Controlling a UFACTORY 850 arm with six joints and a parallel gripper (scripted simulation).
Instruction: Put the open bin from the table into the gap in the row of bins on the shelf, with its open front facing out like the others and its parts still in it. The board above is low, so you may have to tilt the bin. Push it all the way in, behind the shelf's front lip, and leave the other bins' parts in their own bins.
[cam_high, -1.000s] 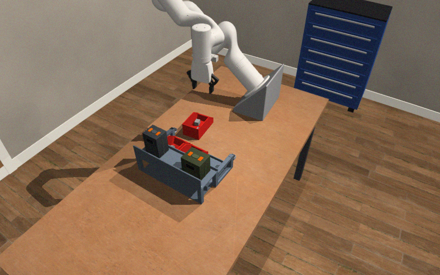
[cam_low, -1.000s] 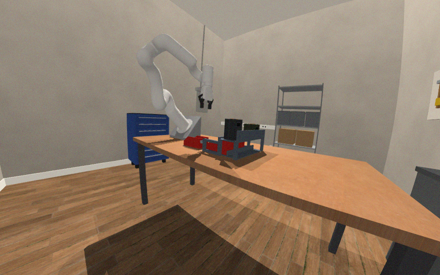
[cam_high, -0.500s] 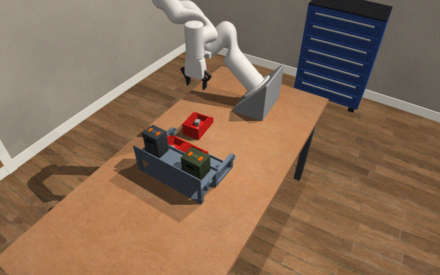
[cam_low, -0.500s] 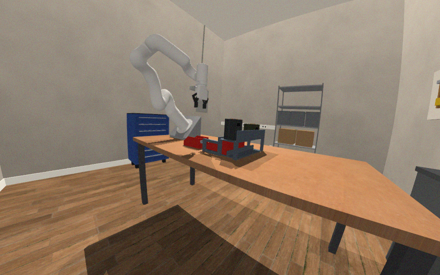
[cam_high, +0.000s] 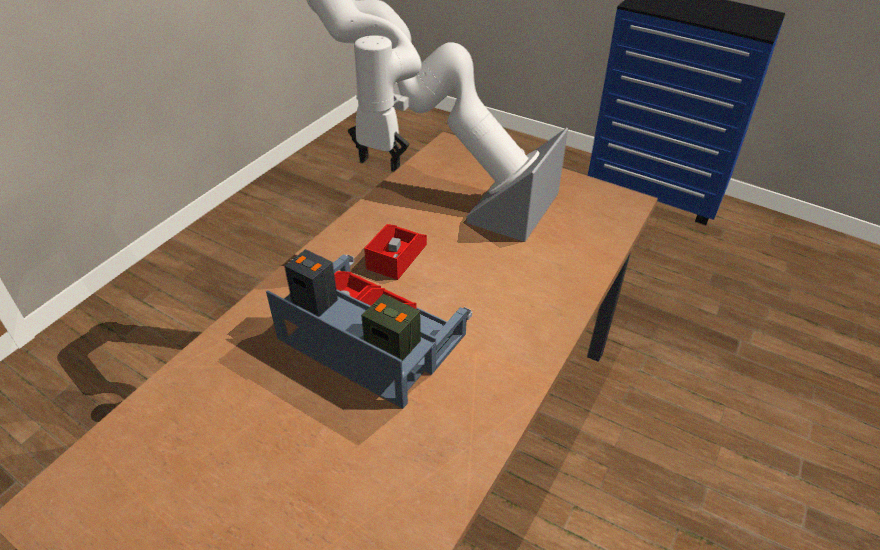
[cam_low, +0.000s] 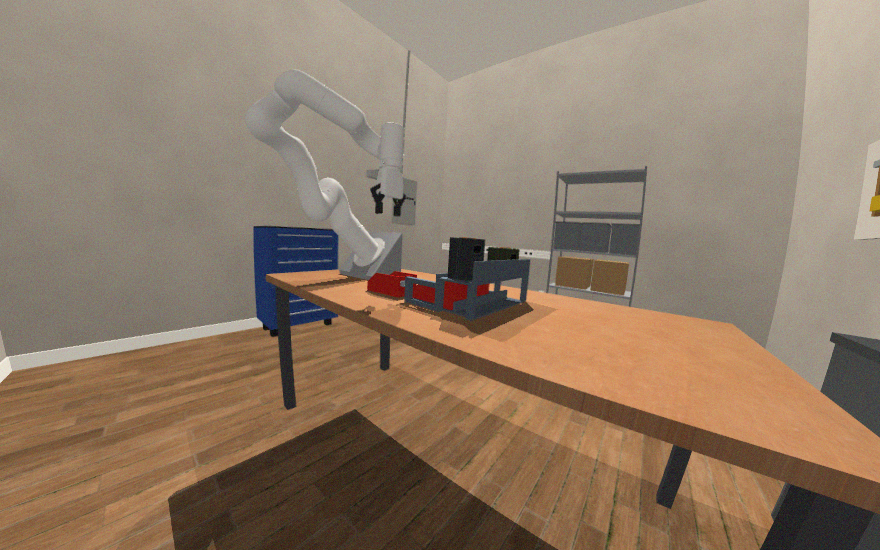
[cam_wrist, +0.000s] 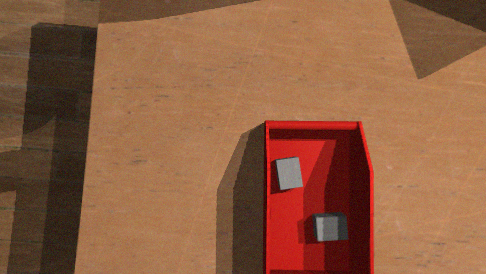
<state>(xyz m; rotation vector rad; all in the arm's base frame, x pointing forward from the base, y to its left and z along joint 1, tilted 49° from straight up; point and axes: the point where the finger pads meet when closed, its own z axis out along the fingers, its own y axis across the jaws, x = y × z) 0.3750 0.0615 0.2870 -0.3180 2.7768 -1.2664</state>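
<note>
The open red bin (cam_high: 381, 260) (cam_low: 384, 286) (cam_wrist: 287, 250) stands upright on the table in front of the shelf. Two grey parts show inside it in the wrist view, a light block (cam_wrist: 289, 173) and a darker block (cam_wrist: 327, 228). The blue-grey shelf (cam_high: 337, 350) (cam_low: 509, 269) holds red bins (cam_high: 354, 283) (cam_low: 454, 296) under its top board. The gap in their row is not clear; the board and cases hide much of it. My gripper (cam_high: 378, 160) (cam_low: 388, 210) is open and empty, high above the table, off to the arm's side of the bin.
A tall dark case (cam_high: 311, 285) (cam_low: 462, 259) and a green case (cam_high: 390, 329) (cam_low: 503, 253) stand on the shelf's top board. The arm's grey wedge mount (cam_high: 519, 207) is behind the loose bin. A blue drawer cabinet (cam_high: 681, 110) (cam_low: 295, 275) stands beyond the table.
</note>
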